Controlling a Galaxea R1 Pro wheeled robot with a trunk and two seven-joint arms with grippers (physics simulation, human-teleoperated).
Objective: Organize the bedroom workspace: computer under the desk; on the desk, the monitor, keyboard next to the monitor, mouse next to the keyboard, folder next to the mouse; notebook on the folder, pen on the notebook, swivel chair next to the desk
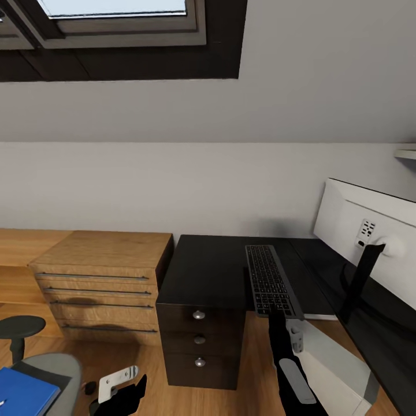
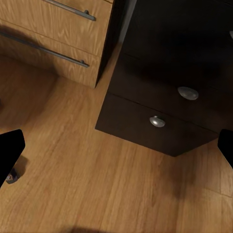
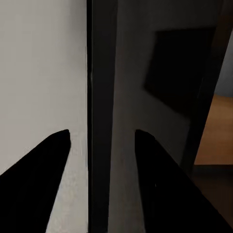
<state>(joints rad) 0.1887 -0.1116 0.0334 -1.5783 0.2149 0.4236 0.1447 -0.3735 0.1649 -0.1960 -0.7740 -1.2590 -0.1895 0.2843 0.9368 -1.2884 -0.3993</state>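
Holding the keyboard (image 1: 269, 280) by its near end, the right gripper (image 1: 277, 316) keeps its long axis pointing away over the black desk (image 1: 208, 268), the monitor (image 1: 370, 231) to its right. Left wrist view: left gripper fingertips (image 2: 10, 150) spread, over floor by dark drawers (image 2: 160, 121). Right wrist view: jaws straddle the keyboard's thin edge (image 3: 90, 121).

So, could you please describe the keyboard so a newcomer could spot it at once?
Find the glossy black desk beside the light-wood drawer unit. The keyboard is the slim dark slab of small keys at the desk's front edge, held by the right gripper, left of the white-backed monitor.
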